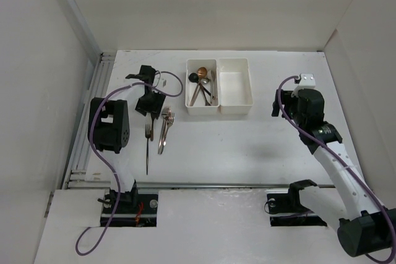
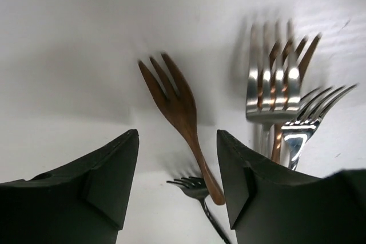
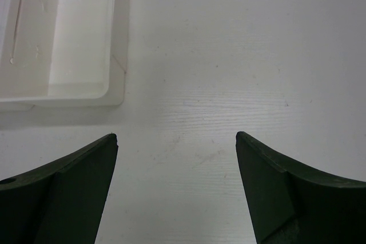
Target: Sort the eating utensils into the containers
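White table (image 1: 260, 146): left gripper (image 2: 177, 135) half apart astride copper-brown fork (image 2: 180, 104); right gripper (image 3: 175, 135) wide apart, empty.

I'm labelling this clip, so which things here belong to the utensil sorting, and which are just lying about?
Belong:
forks on the table
copper-brown fork
spoons in the left bin
right bin

Just there:
purple cables
metal rail at the table's left edge
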